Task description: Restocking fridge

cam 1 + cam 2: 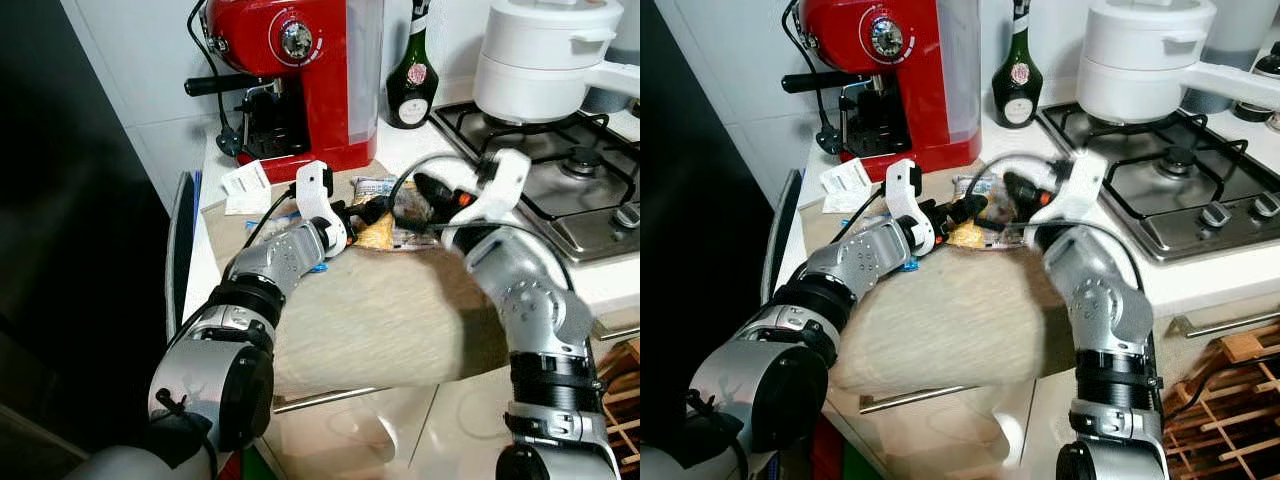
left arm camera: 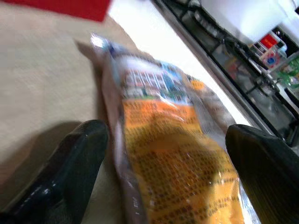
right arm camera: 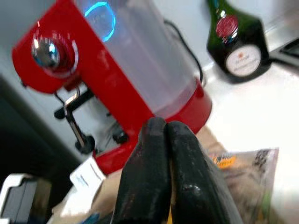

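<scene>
A clear food packet (image 1: 388, 213) with an orange and blue label lies on a beige mat (image 1: 380, 310) on the counter, in front of the red coffee machine. My left gripper (image 1: 366, 211) is open at the packet's near end. In the left wrist view its two black fingers (image 2: 77, 156) stand on either side of the packet (image 2: 159, 93). My right gripper (image 1: 432, 189) hovers just right of and above the packet, its fingers (image 3: 163, 144) pressed together with nothing between them.
A red coffee machine (image 1: 300, 70) stands at the back, with a dark green bottle (image 1: 412, 75) beside it. A white pot (image 1: 545, 55) sits on the gas hob (image 1: 570, 190) to the right. Small paper sachets (image 1: 245, 185) lie on the mat's back left corner. A dark surface (image 1: 70, 250) fills the left.
</scene>
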`<state>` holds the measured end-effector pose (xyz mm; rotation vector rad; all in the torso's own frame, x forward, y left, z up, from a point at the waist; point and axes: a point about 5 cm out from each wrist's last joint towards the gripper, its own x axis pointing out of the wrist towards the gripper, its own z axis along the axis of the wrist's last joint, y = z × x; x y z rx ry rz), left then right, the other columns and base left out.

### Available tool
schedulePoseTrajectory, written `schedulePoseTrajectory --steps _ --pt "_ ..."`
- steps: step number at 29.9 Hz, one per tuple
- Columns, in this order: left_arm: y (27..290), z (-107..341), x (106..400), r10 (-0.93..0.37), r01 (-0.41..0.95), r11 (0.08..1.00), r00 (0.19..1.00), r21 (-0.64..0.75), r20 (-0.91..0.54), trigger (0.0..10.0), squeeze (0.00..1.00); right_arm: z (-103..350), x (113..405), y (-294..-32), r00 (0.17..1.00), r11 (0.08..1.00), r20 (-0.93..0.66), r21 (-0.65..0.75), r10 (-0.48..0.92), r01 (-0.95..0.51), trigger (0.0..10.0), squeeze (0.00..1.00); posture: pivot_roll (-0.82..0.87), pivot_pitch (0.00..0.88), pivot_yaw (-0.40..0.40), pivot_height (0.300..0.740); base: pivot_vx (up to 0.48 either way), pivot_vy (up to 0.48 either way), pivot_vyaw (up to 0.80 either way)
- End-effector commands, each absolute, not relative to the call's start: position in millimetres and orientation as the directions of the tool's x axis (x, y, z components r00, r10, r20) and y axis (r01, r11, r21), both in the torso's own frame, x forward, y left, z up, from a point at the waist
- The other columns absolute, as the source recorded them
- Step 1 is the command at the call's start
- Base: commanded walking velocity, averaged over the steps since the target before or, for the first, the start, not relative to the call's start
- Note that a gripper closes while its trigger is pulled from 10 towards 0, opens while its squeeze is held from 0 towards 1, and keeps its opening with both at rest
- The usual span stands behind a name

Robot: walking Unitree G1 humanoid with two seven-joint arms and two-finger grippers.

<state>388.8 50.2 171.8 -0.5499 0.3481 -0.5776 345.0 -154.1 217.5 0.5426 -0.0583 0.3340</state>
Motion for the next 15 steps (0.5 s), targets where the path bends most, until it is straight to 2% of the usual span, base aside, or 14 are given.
schedulePoseTrajectory --steps 1,2,3,4,5,6,7,8,9,10,11,15 --pt "61.0 180.1 392.4 -0.572 0.416 0.725 0.807 -0.549 -0.145 10.0 0.0 224.4 344.5 -151.1 0.935 0.785 0.181 0.508 0.305 -0.354 0.0 0.22 -0.22 0.0 0.107 0.74 0.0 0.0 0.0" --pt "64.9 185.8 393.5 -0.565 0.42 0.729 0.816 -0.541 -0.126 10.0 0.0 226.8 344.8 -151.0 0.933 0.781 0.192 0.511 0.303 -0.359 0.0 0.32 -0.22 0.0 0.105 0.74 0.0 0.0 0.0" --pt "64.9 185.8 393.5 -0.565 0.42 0.729 0.816 -0.541 -0.126 10.0 0.0 226.8 344.8 -151.0 0.933 0.781 0.192 0.511 0.303 -0.359 0.0 0.32 -0.22 0.0 0.105 0.74 0.0 0.0 0.0" --pt "67.2 188.9 393.9 -0.56 0.422 0.73 0.82 -0.538 -0.117 10.0 0.0 227.6 345.2 -150.7 0.933 0.78 0.195 0.512 0.302 -0.359 0.0 0.38 -0.22 0.0 0.105 0.74 0.0 0.0 0.0" --pt "68.8 191.4 393.9 -0.558 0.423 0.728 0.823 -0.54 -0.109 10.0 0.0 227.9 345.7 -150.5 0.933 0.78 0.196 0.513 0.3 -0.359 0.0 0.39 -0.21 0.0 0.101 0.74 0.0 0.0 0.0" --pt "69.4 191.2 393.0 -0.558 0.421 0.725 0.823 -0.545 -0.108 10.0 0.0 226.9 346.6 -150.3 0.937 0.796 0.182 0.495 0.297 -0.348 0.0 0.24 -0.21 0.0 0.1 0.74 0.0 0.0 0.0" --pt "69.1 190.1 392.0 -0.563 0.428 0.725 0.82 -0.54 -0.106 10.0 0.0 225.6 347.7 -151.2 0.946 0.822 0.166 0.468 0.279 -0.325 0.0 0.24 -0.21 0.0 0.1 0.74 0.0 0.0 0.0" --pt "67.6 188.9 390.9 -0.571 0.436 0.719 0.814 -0.541 -0.103 10.0 0.0 225.0 348.7 -153.3 0.955 0.86 0.156 0.417 0.251 -0.295 0.0 0.07 -0.21 0.0 0.1 0.74 0.0 0.0 0.0" --pt "66.0 187.8 389.4 -0.579 0.438 0.712 0.809 -0.549 -0.105 10.0 0.0 224.6 349.2 -154.9 0.962 0.902 0.152 0.339 0.226 -0.266 4.4 0.0 -0.21 0.0 0.101 0.74 0.0 0.0 0.0" --pt "66.0 187.8 389.4 -0.579 0.438 0.712 0.809 -0.549 -0.105 10.0 0.0 224.6 349.2 -154.9 0.962 0.902 0.152 0.339 0.226 -0.266 4.4 0.0 -0.21 0.0 0.101 0.74 0.0 0.0 0.0" --pt "61.8 185.4 386.7 -0.59 0.445 0.708 0.8 -0.549 -0.113 10.0 0.0 225.4 347.9 -157.4 0.967 0.956 0.175 0.195 0.186 -0.219 10.0 0.0 -0.21 0.0 0.102 0.74 0.0 0.0 0.0" --pt "56.4 182.0 385.7 -0.593 0.447 0.716 0.795 -0.536 -0.129 10.0 0.0 221.3 346.3 -160.9 0.974 0.965 0.171 0.192 0.149 -0.181 10.0 0.0 -0.21 0.0 0.1 0.74 0.0 0.0 0.0"
